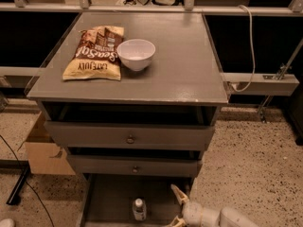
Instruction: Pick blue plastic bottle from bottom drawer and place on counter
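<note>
The blue plastic bottle [138, 209], small with a white cap, stands upright in the pulled-out bottom drawer [106, 197], near its front middle. My gripper [173, 207] is low at the drawer's right side, just right of the bottle and apart from it. Its cream fingers [178, 193] are spread open and point left toward the bottle, with nothing between them. The counter [184, 65] is the flat grey top of the cabinet, well above the drawer.
A snack bag [96, 52] and a white bowl [136, 54] lie on the counter's left half. Two knobbed drawers [130, 137] overhang the bottom drawer. A cardboard box [42, 150] stands left of the cabinet. A white cable [250, 41] hangs at the right.
</note>
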Tool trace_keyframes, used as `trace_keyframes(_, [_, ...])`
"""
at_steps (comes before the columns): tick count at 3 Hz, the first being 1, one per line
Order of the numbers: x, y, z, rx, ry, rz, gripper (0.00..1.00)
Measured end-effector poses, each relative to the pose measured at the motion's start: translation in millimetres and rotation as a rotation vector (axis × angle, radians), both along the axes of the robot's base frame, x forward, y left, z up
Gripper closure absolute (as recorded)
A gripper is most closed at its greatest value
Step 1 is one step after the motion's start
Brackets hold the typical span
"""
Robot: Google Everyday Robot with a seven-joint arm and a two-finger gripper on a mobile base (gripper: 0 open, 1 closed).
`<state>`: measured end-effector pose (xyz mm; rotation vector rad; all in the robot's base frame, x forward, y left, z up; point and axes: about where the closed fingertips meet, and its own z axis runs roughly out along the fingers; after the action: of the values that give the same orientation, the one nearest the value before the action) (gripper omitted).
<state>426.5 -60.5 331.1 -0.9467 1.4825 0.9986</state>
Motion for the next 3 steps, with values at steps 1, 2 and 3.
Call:
trace_keyframes(1, [15.6,20.8,-24.7,-0.021,-0.003,-0.019,0.0])
trace_keyframes(2, [14.9,24.4,-26.6,-0.018,0.002,-0.013,0.0])
trace_keyframes(3, [13.1,43.1,-37.0,-0.005,0.02,0.005,0.0])
